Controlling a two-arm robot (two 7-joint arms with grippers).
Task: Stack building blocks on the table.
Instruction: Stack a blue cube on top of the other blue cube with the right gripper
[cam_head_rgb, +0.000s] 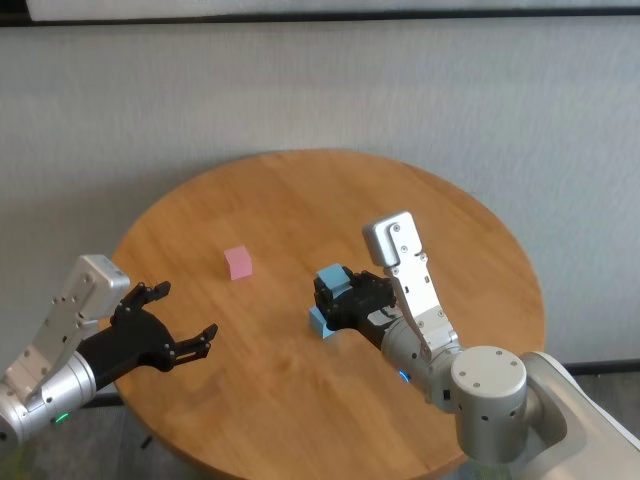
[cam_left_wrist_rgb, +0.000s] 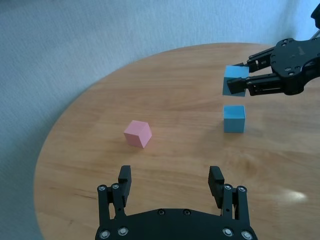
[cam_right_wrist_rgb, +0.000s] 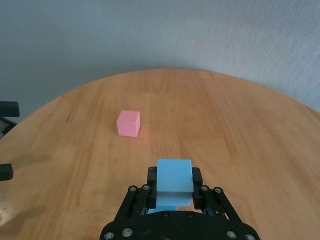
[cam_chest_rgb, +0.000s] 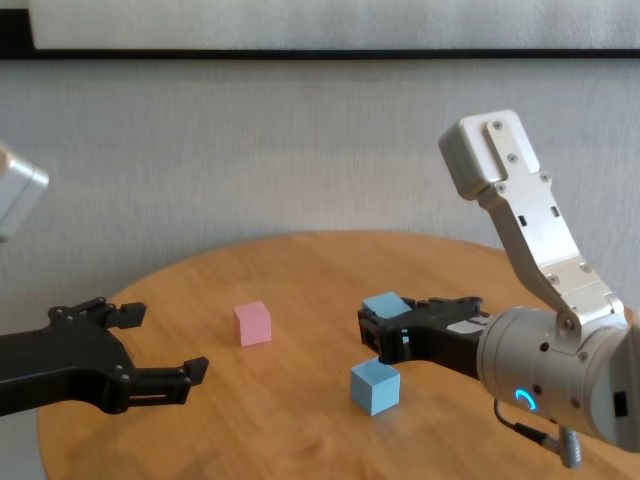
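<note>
- Right gripper (cam_chest_rgb: 385, 335): clamped on light blue block (cam_chest_rgb: 388, 306), raised just above second blue block (cam_chest_rgb: 375, 387), mid-table (cam_head_rgb: 300, 190).
- Pink block (cam_head_rgb: 239, 262): matte cube, toward left edge.
- Left gripper (cam_head_rgb: 185, 322): wide open, empty, near left edge.

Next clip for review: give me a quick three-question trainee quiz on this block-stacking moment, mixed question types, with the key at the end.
1. True or false: the right gripper holds a light blue block in the air above the second light blue block.
2. Which block has no gripper near it? A) the pink block B) the held blue block C) the lower blue block
3. Fill in: the left gripper is ____ and holds nothing, low over the table on the robot's left.

Key
1. True: the left wrist view shows a gap between the two blue blocks.
2. A
3. open
</note>
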